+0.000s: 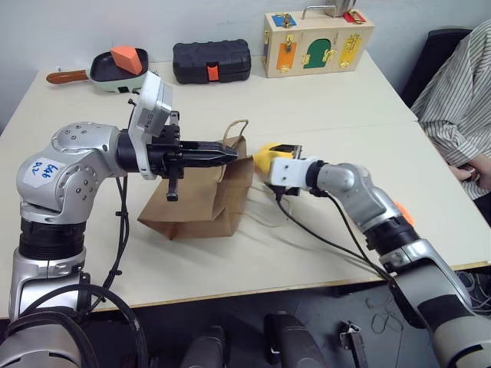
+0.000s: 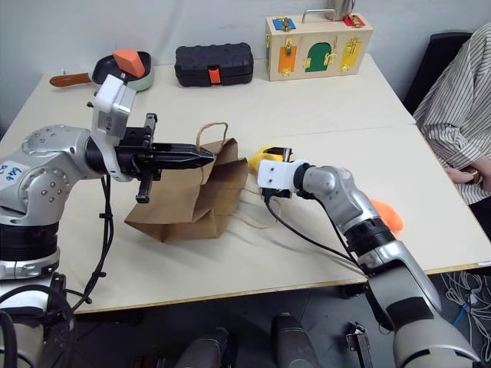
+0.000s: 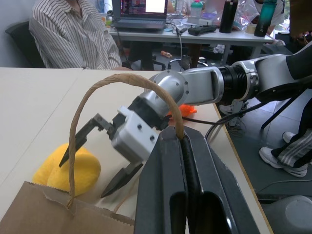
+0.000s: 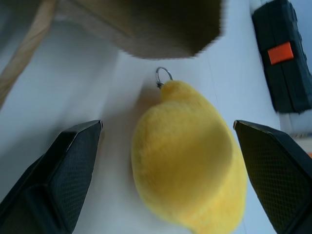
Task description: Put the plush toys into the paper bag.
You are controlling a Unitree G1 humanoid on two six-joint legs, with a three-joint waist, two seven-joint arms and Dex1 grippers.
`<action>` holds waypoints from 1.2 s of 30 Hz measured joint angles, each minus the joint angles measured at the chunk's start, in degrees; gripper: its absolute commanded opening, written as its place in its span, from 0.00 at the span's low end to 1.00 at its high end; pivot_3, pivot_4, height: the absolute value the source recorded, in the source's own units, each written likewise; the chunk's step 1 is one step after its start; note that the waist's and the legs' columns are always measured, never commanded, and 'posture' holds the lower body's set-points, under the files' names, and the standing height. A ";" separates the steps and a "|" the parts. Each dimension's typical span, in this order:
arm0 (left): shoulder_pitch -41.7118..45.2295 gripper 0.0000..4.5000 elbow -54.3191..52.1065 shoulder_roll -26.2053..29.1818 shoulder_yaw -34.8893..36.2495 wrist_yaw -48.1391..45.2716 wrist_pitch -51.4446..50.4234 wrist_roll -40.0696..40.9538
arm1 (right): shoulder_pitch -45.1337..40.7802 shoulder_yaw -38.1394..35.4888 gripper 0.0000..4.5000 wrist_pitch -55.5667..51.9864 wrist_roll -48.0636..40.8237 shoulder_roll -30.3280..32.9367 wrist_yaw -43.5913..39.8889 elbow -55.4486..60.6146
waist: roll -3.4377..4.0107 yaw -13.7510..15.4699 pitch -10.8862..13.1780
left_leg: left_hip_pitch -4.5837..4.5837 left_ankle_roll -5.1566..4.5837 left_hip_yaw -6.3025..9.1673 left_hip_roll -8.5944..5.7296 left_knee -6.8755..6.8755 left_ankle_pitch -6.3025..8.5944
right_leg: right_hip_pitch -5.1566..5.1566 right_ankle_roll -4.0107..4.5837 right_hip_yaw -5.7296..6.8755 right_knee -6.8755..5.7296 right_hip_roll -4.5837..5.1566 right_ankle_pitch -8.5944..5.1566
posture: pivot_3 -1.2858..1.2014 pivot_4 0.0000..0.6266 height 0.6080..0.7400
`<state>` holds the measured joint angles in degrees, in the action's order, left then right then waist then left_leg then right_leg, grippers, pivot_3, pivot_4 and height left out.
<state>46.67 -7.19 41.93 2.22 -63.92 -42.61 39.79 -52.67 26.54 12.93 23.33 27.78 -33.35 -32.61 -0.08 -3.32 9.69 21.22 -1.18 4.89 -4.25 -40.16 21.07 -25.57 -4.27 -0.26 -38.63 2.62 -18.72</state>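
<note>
The brown paper bag [image 1: 203, 195] lies slumped on the table, and my left gripper [image 1: 230, 154] is shut on its cord handle [image 3: 97, 92], holding that handle up. Just right of the bag, the yellow plush toy [image 4: 190, 161] with a small metal ring rests on the table. My right gripper [image 4: 168, 126] is open, its fingers spread to either side of the yellow toy without touching it. The orange plush toy [image 2: 387, 215] lies further right on the table, partly hidden behind my right forearm.
At the back of the table stand a black ribbed case [image 1: 212, 61], a green pan with an orange wedge [image 1: 115, 69] and a wooden lock box [image 1: 317, 42]. A person in a striped shirt [image 1: 460, 92] sits at the table's right side.
</note>
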 measured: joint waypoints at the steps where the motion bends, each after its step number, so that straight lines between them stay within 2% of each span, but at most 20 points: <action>1: 0.00 0.00 0.13 0.20 0.01 -0.01 -0.03 0.00 | -1.44 0.57 0.91 2.33 1.71 -0.31 2.02 -2.96 | 0.00 -0.03 0.00 | 0.00 0.00 0.00 0.00 0.01 0.00 | 0.01 0.00 0.00 0.01 0.00 0.00 | 0.52 0.24 1.00; 7: -0.02 0.00 0.11 0.86 0.05 0.00 -0.47 0.16 | -2.97 0.85 0.51 8.39 5.19 -0.46 6.59 -10.87 | 0.00 -0.04 0.00 | 0.00 0.00 0.04 0.00 0.01 0.00 | 0.02 0.00 0.01 0.03 0.00 0.00 | 0.52 0.24 1.00; 11: -0.23 0.00 0.00 0.87 0.04 0.05 -0.47 0.24 | -2.33 -0.10 0.21 10.76 4.77 0.15 6.53 -10.74 | 0.00 -0.12 0.00 | 0.00 0.01 0.04 0.01 0.00 0.00 | 0.02 0.00 0.01 0.03 -0.02 0.00 | 0.52 0.24 1.00; 14: -0.57 0.00 -0.53 0.96 0.14 0.12 -0.53 0.31 | 1.02 -3.57 0.03 11.98 0.14 2.57 4.20 -6.21 | 0.00 0.09 0.00 | 0.01 0.01 0.08 0.00 -0.03 0.00 | 0.02 0.00 0.01 0.04 -0.01 0.00 | 0.52 0.24 1.00; 21: -0.55 0.00 -0.95 0.97 0.09 0.07 -0.77 0.37 | 7.94 -9.83 0.02 20.96 -8.45 13.30 -3.76 12.45 | 0.02 0.17 0.01 | 0.01 0.01 0.07 0.04 0.01 0.00 | 0.03 0.00 0.02 0.07 -0.04 0.00 | 0.52 0.24 1.00; 24: -0.53 0.00 -0.88 1.01 0.10 0.02 -0.77 0.37 | 11.52 -10.09 0.02 24.55 -10.21 14.40 -5.55 17.74 | 0.02 0.17 0.01 | 0.01 0.01 0.04 0.01 0.07 0.00 | 0.03 0.00 -0.02 0.13 -0.05 0.00 | 0.52 0.24 1.00; 28: -0.41 0.00 -0.77 0.75 0.07 0.02 -0.75 0.37 | 12.34 -9.54 0.02 28.01 -10.16 13.84 -6.84 22.05 | 0.02 0.21 0.01 | 0.00 0.01 0.03 0.02 0.02 0.00 | 0.04 0.00 -0.03 0.18 -0.07 0.00 | 0.52 0.24 1.00; 32: 0.25 0.00 -0.15 0.10 -0.03 -0.02 -0.72 0.36 | 9.68 -5.67 0.02 29.59 -5.22 8.03 -6.89 21.10 | 0.02 0.18 0.01 | -0.02 0.01 0.00 0.01 -0.01 0.00 | 0.03 0.00 -0.04 0.15 -0.08 0.00 | 0.52 0.24 1.00; 36: 1.08 0.00 0.94 -0.57 -0.28 -0.08 -0.70 0.35 | 4.47 -0.94 0.02 31.81 1.08 2.95 -6.34 14.85 | 0.02 0.14 0.02 | -0.02 0.01 0.05 0.00 -0.02 0.00 | 0.02 0.00 -0.02 0.11 -0.08 0.00 | 0.52 0.24 1.00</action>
<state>47.75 -6.25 41.36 1.94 -64.00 -43.31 40.13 -48.20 25.60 44.73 24.41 30.73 -39.69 -17.75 -0.07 -3.17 9.70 21.19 -1.17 4.94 -4.25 -40.18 21.07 -25.55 -4.27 -0.28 -38.52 2.54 -18.73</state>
